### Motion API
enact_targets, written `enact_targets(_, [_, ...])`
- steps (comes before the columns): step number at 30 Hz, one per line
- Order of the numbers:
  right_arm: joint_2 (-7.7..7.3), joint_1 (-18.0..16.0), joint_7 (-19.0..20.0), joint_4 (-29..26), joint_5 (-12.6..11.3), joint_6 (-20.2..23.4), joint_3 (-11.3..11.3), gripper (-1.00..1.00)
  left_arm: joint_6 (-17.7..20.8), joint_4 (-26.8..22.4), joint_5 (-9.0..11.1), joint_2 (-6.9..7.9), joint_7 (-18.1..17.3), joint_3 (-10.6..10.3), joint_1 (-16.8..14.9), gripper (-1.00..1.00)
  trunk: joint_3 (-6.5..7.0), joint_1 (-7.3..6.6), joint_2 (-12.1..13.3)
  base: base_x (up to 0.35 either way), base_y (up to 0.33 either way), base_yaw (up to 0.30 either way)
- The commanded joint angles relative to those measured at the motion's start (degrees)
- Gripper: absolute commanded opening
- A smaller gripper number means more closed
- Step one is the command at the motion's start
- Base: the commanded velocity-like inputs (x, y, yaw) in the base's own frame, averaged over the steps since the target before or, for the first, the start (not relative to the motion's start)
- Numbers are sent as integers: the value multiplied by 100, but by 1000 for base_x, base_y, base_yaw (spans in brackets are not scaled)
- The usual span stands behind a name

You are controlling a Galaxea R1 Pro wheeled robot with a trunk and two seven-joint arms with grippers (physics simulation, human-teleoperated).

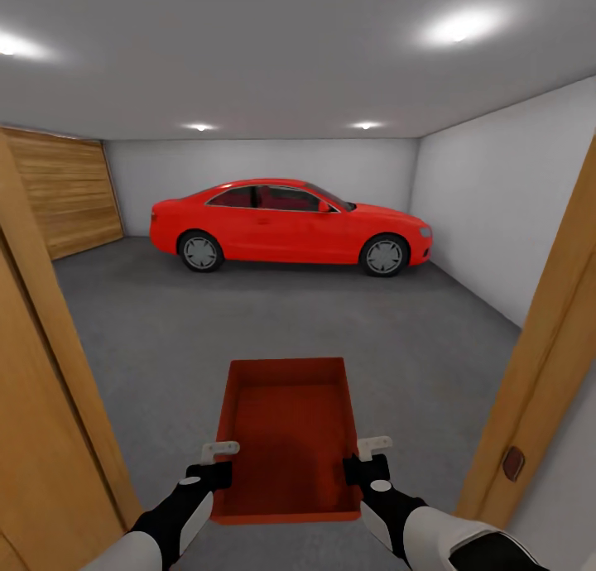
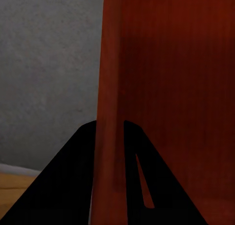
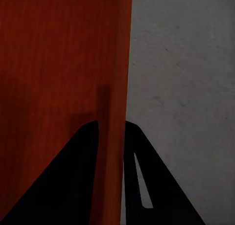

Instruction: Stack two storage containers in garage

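Now carried level through the doorway over the garage floor: storage container, left tool and right tool each clamped on a side wall. Best lowered evenly, well short of the red car.

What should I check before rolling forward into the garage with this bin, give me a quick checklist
1. Left gripper clamped on the storage container wall: ok, fingers sit either side of the wall.
2. Right gripper clamped on the opposite wall: ok, same straddle.
3. Container level between the arms: ok, it looks even in the head view.
4. Door frame clearance on both sides: cannot tell, the posts stand close to the arms.
5. Concrete floor ahead free up to the red car: ok.
6. Second container already in the garage: cannot tell.
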Motion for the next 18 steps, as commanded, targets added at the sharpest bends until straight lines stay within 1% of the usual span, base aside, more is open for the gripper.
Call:
enact_targets(1, [2, 1, 35, 8, 18, 0, -187, -100, -329, -28, 173, 1, 475, 257, -9, -100, -11, 2, -9, 113, 47, 0])
enact_targets(9, [-1, 2, 35, 8, 18, 0, -187, -100, -329, -28, 173, 1, 475, 263, -9, -100, -11, 2, -9, 176, 130, 0])
enact_targets(15, [-4, 2, 35, 8, 18, 0, -187, -100, -329, -28, 173, 1, 475, 260, -9, -100, -11, 2, -9, 26, 11, 0])
enact_targets(18, [-5, 3, 35, 8, 18, 0, -188, -100, -328, -26, 173, 1, 475, 258, -9, -100, -11, 2, -9, 180, 1, 0])
